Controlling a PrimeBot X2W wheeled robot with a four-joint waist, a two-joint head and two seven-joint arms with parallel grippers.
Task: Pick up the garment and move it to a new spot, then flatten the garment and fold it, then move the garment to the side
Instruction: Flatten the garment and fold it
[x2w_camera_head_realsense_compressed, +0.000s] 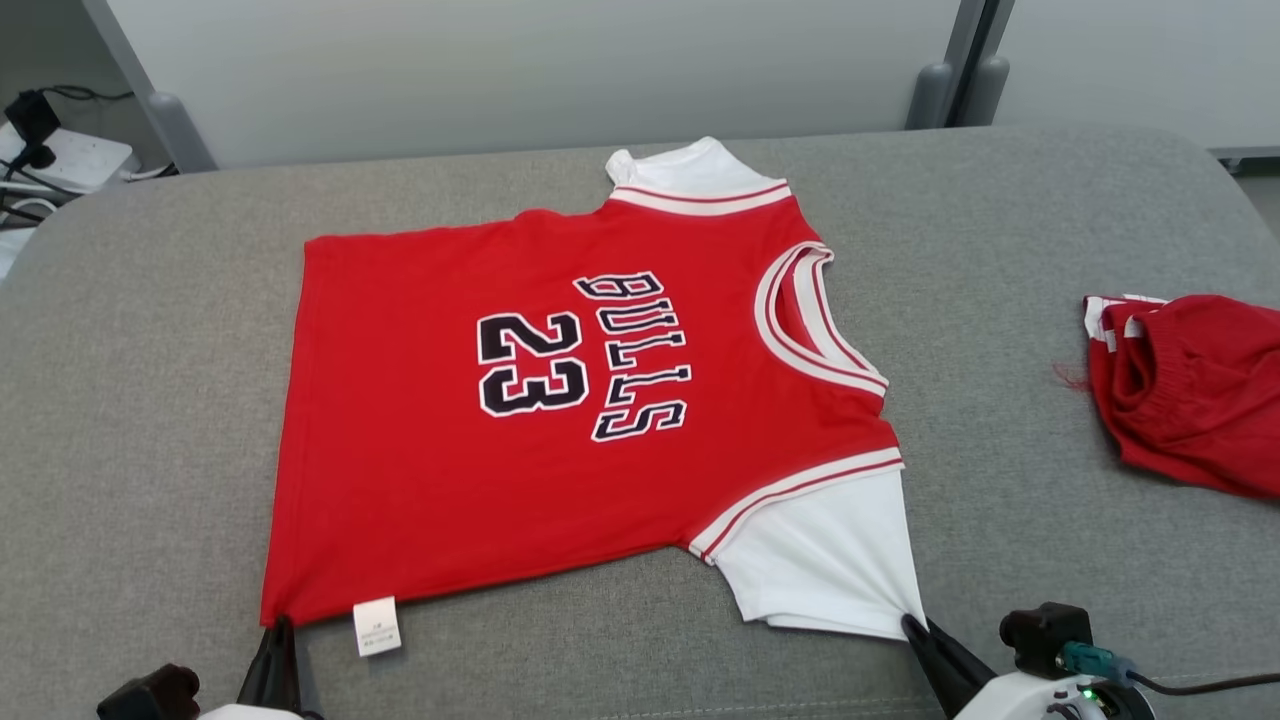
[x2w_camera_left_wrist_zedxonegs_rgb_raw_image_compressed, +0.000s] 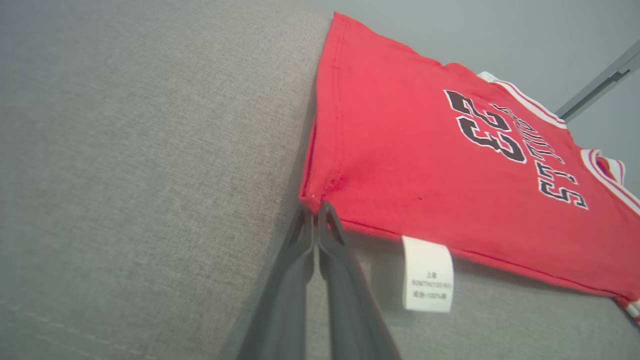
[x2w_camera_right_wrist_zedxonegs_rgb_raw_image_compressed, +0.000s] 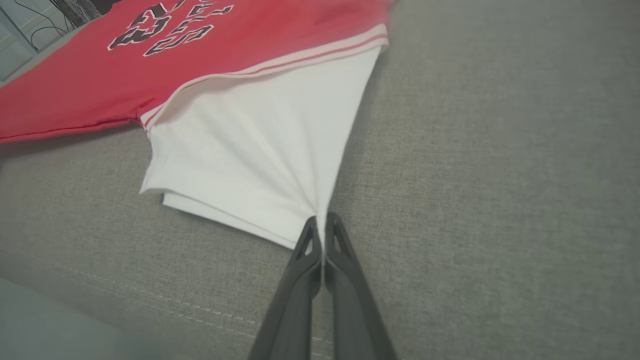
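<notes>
Red knit jersey (x2w_camera_head_realsense_compressed: 400, 450): you have it lying flat and front up in the middle of the grey woven-fabric surface (x2w_camera_head_realsense_compressed: 150, 400). The black "BULLS" and "23" read sideways. The neckline points to your right and the hem to your left.
Left pincer (x2w_camera_head_realsense_compressed: 280, 630): your two dark fingers are pressed together and pinch the near hem corner of the jersey. They sit low against the surface.
Right pincer (x2w_camera_head_realsense_compressed: 912, 628): your fingers are pressed together here too, pinching the outer corner of the white near sleeve (x2w_camera_head_realsense_compressed: 830, 560).
Near sleeve: it is drawn to a point at the grip, and creases fan out from there across the white cloth.
White far sleeve (x2w_camera_head_realsense_compressed: 690, 170): it lies at the far edge of the jersey, and its tip is slightly bunched.
White care label (x2w_camera_head_realsense_compressed: 377, 626): it sticks out from the near edge and lies on the surface just beside your left pincer.
Crumpled red garment with white trim (x2w_camera_head_realsense_compressed: 1190, 390): it rests on the same surface at your far right, well apart from the jersey.
</notes>
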